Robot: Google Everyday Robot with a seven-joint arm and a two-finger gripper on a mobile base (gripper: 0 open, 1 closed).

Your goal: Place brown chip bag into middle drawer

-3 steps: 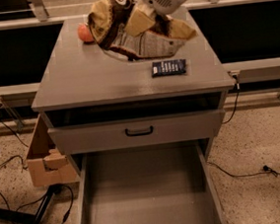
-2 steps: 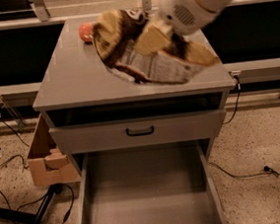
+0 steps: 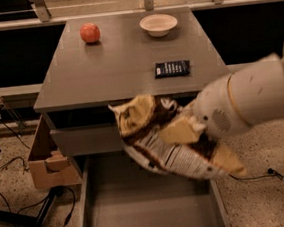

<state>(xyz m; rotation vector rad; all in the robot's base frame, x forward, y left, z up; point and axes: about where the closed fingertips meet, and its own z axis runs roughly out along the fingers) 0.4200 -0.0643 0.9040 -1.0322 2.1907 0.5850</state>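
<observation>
Now the gripper (image 3: 191,133) is clamping the brown chip bag (image 3: 150,145) at centre frame, hanging it over the open middle drawer (image 3: 141,211) at the bottom. The bag's right end seems to be reaching past the drawer's right wall (image 3: 220,206), so releasing here is risking a snag or a spill outside.

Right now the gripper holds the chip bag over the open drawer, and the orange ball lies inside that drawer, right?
Not quite. The camera view shows the ball on the cabinet top, near a far corner, not in the drawer. The rest holds: the gripper grips the chip bag over the open drawer.
</observation>
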